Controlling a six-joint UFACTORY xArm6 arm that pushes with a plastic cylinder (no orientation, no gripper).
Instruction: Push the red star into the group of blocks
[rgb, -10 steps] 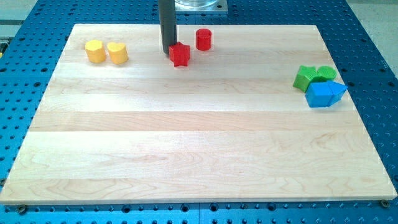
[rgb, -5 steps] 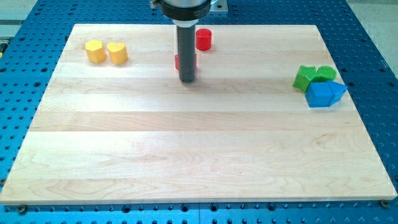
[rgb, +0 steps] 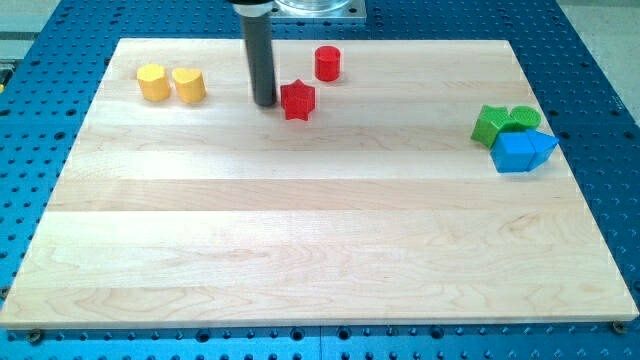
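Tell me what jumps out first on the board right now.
The dark rod stands out near the view's top, my tip just left of the red star. At the view's right, green blocks and blue blocks huddle together; two yellow blocks sit top left.

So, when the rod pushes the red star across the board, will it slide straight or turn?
The red star looks small, rigid and flat-based, so it probably slides without tipping. Its points may make it rotate if my tip, now just to its left in the view, meets a point off-centre. The wooden board looks smooth, so friction seems low.
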